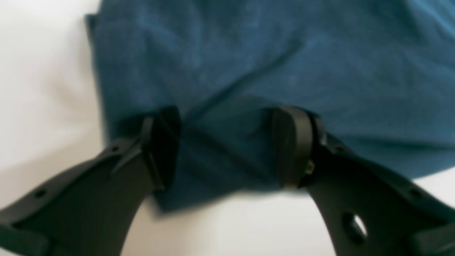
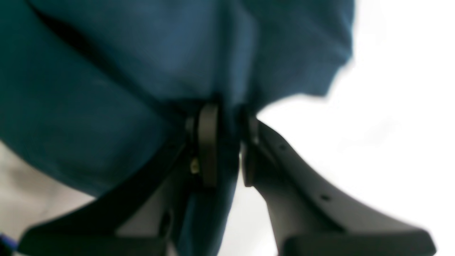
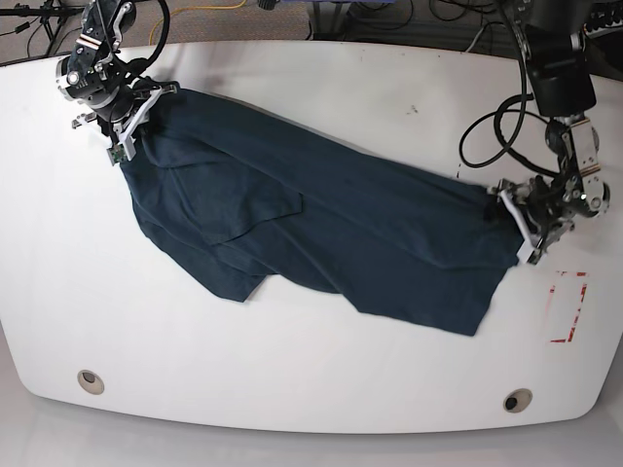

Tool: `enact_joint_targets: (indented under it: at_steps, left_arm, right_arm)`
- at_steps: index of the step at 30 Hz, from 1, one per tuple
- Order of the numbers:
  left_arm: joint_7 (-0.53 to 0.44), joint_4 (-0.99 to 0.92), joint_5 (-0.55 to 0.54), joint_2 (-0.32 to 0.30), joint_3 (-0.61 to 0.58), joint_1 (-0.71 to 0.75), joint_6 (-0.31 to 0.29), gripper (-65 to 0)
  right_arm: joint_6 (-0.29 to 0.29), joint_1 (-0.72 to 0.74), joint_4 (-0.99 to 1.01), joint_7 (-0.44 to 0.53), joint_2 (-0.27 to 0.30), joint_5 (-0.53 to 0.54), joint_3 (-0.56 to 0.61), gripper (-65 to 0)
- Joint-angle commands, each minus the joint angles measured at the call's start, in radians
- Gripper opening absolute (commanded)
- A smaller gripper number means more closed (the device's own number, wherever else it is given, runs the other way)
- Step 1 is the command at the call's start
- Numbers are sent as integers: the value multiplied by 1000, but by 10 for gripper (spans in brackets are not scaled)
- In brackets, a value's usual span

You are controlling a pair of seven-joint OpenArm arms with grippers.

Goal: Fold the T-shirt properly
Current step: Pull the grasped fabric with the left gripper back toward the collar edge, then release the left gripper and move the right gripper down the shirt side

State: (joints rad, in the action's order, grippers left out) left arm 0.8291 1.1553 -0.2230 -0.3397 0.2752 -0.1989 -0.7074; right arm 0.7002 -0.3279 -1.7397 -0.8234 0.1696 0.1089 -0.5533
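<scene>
Right gripper [image 2: 227, 145]: jaws drawn close together with a fold of the T-shirt [image 2: 106, 89] pinched between them; in the right wrist view the dark teal cloth runs down through the narrow gap and bunches above the pads. Left gripper [image 1: 227, 145]: jaws stand well apart, straddling a corner of the T-shirt [image 1: 266, 71]; the cloth lies between and beneath the pads, but nothing is clamped, and whether the pads press the fabric to the surface cannot be told from the blurred view. In the base view the right gripper [image 3: 125, 126] sits at the far left corner of the white counter [image 3: 321, 389], and the left gripper [image 3: 531, 229] at the right side, beside a red-outlined rectangle [image 3: 568, 308] marked on the counter. The T-shirt [image 3: 321, 233] is stretched diagonally between the two, unfolded, with one flap doubled over near the middle and loose edges trailing toward the near side. Assessment: the work appears to be at the spreading or pick-up step, no proper fold made yet. The next move calls for the left jaws to close on their corner so that both ends are secured; the garment should then be drawn flat before any fold. Risk noted: a lift with only one end gripped would likely drag and bunch the cloth.
</scene>
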Motion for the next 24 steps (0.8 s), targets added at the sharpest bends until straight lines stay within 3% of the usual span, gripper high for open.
enact_joint_targets:
  at_steps: [1, 11, 24]
  left_arm:
    - [71, 99, 24, -26, 40, 59, 9, -265]
    - [215, 423, 24, -29, 140, 330, 9, -265]
    - [284, 651, 23, -26, 209, 593, 9, -265]
  right_arm:
    - [-2, -4, 19, 2, 35, -31, 0, -555]
    - [-2, 14, 27, 6, 103, -31, 2, -555]
    - [-2, 14, 19, -9, 106, -25, 3, -555]
